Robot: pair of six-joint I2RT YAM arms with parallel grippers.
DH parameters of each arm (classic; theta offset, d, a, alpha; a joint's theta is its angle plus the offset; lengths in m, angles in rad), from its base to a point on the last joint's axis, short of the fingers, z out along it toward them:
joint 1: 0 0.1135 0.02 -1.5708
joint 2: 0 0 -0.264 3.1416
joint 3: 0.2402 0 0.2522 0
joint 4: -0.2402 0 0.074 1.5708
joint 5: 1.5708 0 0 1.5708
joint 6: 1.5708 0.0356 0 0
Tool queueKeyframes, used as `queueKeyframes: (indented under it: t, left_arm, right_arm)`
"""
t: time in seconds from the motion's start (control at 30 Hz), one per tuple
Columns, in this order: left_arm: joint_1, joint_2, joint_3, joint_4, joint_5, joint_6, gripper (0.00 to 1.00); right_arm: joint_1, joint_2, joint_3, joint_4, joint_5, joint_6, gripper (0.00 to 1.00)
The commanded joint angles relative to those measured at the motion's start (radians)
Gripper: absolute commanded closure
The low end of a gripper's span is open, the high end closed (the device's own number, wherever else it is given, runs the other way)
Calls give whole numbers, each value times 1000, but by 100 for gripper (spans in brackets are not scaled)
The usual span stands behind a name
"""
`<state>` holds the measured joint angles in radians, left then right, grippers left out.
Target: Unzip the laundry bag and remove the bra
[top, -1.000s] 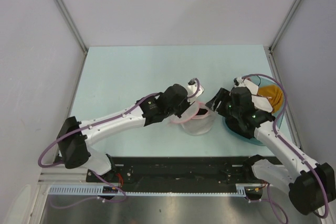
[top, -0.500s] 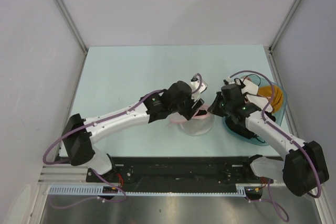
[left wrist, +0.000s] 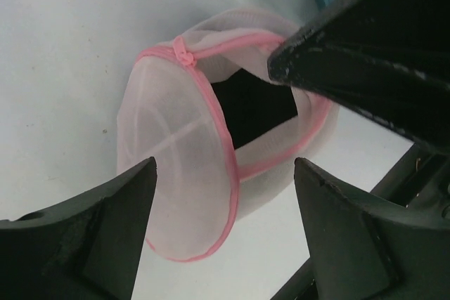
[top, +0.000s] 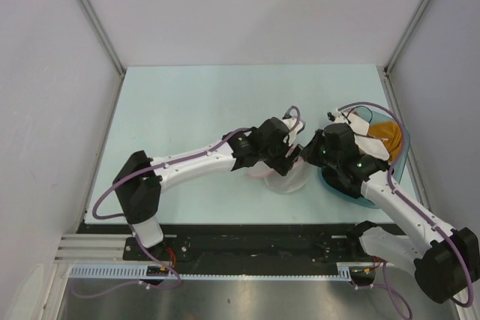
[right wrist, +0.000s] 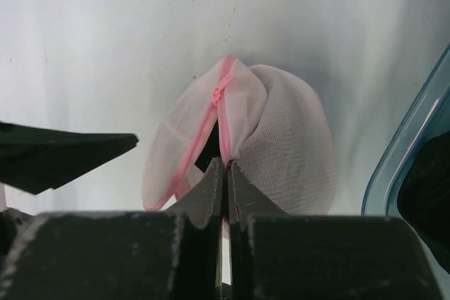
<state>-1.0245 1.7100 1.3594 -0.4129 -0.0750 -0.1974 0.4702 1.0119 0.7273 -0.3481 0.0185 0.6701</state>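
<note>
The laundry bag is a small white mesh pouch with pink rims, held up over the table by my right gripper. It gapes partly unzipped, with the zip pull at the top of the seam. Something dark shows inside the gap; I cannot tell whether it is the bra. My left gripper hovers open just over the bag, holding nothing. My right gripper is shut on the pink rim of the bag, pinching the mesh edge between its fingertips. In the top view the left gripper and the right gripper nearly touch.
A teal basin holding orange cloth stands right of the bag, under the right arm; its rim lies close to the right gripper. Grey walls close in the table on three sides.
The left gripper has opened, let go of the bag and slid right above it. The right gripper has shut on the pink rim.
</note>
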Motion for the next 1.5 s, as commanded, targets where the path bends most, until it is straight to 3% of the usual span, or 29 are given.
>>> queueKeyframes:
  t: [0.0, 0.1, 0.23, 0.57, 1.07, 1.17, 1.2, 1.27, 1.3, 1.37, 1.47]
  left_arm:
    - [0, 40, 78, 7, -21, -54, 18]
    - [3, 82, 102, -14, -77, -66, 24]
    - [23, 62, 72, 17, -48, -77, 27]
    - [75, -118, -32, 126, 66, -142, 28]
    - [73, 82, 0, 112, 169, -185, 24]
    - [75, 103, 17, 94, 138, -174, 37]
    - [75, 106, 27, 83, 107, -168, 54]
    - [75, 106, 64, 43, 81, -145, 72]
    - [75, 100, 88, 30, 77, -136, 87]
    - [76, 67, 110, -4, 41, -111, 97]
    - [76, 22, 135, -23, 31, -85, 99]
  right_arm:
    - [8, -32, -9, 3, 18, 22, 100]
    - [12, -44, -19, 3, 15, 25, 100]
    - [13, -56, -37, 1, 14, 31, 100]
    - [12, -70, -62, 8, 6, 36, 100]
    - [10, -85, -60, 11, -6, 42, 100]
    - [13, -84, -62, 14, -8, 46, 100]
    - [13, -85, -62, 9, -8, 46, 100]
    - [15, -96, -63, -6, -8, 43, 100]
    - [16, -104, -66, -9, -6, 43, 100]
    - [16, -125, -80, -22, 4, 43, 100]
    - [15, -147, -112, -19, 3, 48, 100]
